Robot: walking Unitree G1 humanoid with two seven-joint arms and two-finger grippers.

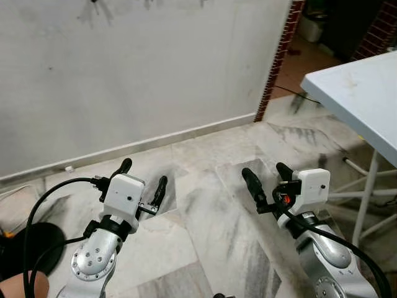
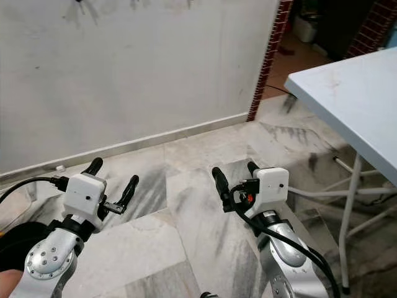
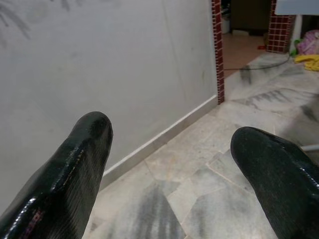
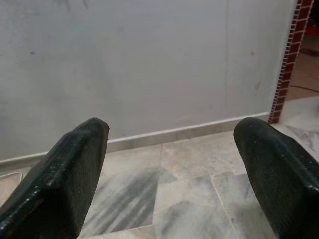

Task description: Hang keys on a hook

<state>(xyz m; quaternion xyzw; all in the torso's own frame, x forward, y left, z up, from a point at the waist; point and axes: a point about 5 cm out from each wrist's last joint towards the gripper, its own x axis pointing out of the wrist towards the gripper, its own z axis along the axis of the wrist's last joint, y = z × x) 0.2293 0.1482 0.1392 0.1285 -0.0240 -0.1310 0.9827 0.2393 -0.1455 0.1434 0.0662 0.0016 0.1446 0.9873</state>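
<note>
Both arms are held out low over the marble floor, facing a plain white wall. My left gripper is open, its two black fingers spread with nothing between them. My right gripper is open as well, fingers wide apart and empty. At the wall's top edge a dark mark shows; what it is cannot be made out. I see no keys.
A white table on thin legs stands at the right. A brick-edged doorway opens at the back right. Black cables and a dark round object lie at the lower left. A skirting board runs along the wall's foot.
</note>
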